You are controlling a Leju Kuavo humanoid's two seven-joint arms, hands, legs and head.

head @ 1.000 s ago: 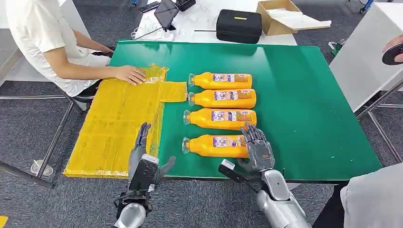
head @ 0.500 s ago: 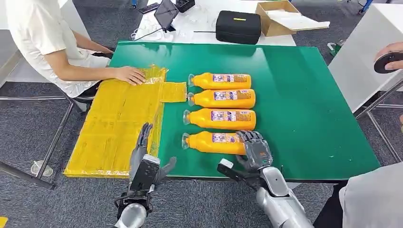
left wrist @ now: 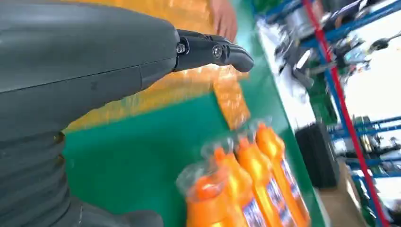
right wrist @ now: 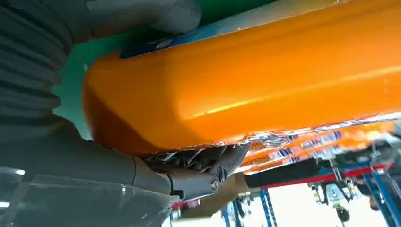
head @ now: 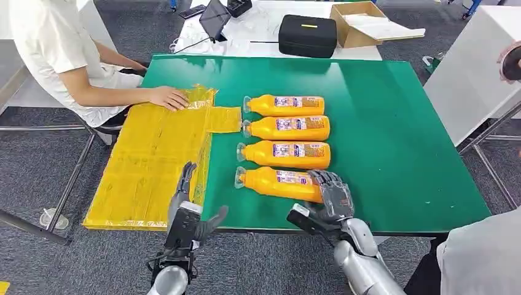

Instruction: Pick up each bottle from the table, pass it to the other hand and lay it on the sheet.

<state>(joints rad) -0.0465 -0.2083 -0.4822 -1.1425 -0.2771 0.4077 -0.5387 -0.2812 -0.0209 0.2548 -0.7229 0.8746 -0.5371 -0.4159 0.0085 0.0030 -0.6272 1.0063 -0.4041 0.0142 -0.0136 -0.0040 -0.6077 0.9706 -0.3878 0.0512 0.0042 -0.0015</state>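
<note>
Yellow crinkled sheet (head: 153,160) lies along the left part of the green table (head: 393,135), hanging past its left edge, and a person's hand (head: 169,97) rests on its far corner in the upper left of the frame. Just below it, at the lower left of the head view, we see the left hand (head: 187,209) raised over the sheet's near edge, its fingers straight and spread, its thumb out to the side, nothing in it.

At the centre of the table we see four orange bottles on their sides in a column, caps pointing left. The far three (head: 285,128) lie parallel and close together. The nearest bottle (head: 276,182) sits slightly tilted against the row, its base end lower in the frame.

Right of centre, at the table's near edge, the right hand (head: 329,195) is wrapped around that bottle's base end; in the right wrist view we see the dark fingers (right wrist: 203,161) curled under the orange body with the thumb on the other side. We cannot tell whether the bottle is clear of the table.

Beyond the table's top edge sit a black case (head: 307,34) and a cardboard box (head: 356,21).
</note>
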